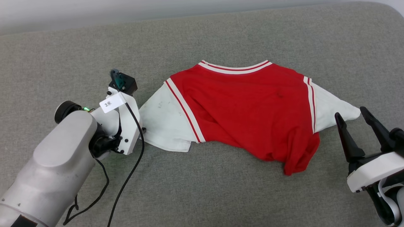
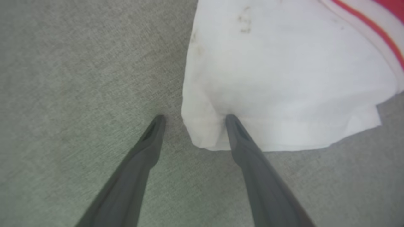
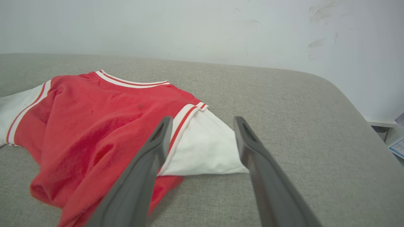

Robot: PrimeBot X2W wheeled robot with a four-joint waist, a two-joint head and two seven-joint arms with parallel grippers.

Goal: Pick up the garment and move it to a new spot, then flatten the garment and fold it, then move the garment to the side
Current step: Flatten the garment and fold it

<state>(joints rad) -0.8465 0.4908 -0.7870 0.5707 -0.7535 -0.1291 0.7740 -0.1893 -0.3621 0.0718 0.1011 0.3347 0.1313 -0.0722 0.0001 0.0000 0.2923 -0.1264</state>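
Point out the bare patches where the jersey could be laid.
Bare grey surface runs beyond the garment, past its collar; a wide strip lies before its hem. Crowded at both sleeves, where the left gripper and right gripper sit.

A grey fabric surface point(image 1: 221, 195) meets a scuffed, seemingly white wall point(image 3: 202, 28).

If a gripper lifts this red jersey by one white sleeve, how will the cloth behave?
Probably floppy: the red jersey-style T-shirt with white sleeves lies rumpled, its hem bunched. Lifted by one sleeve, the rest would likely sag and drag. The woven grey surface may resist sliding.
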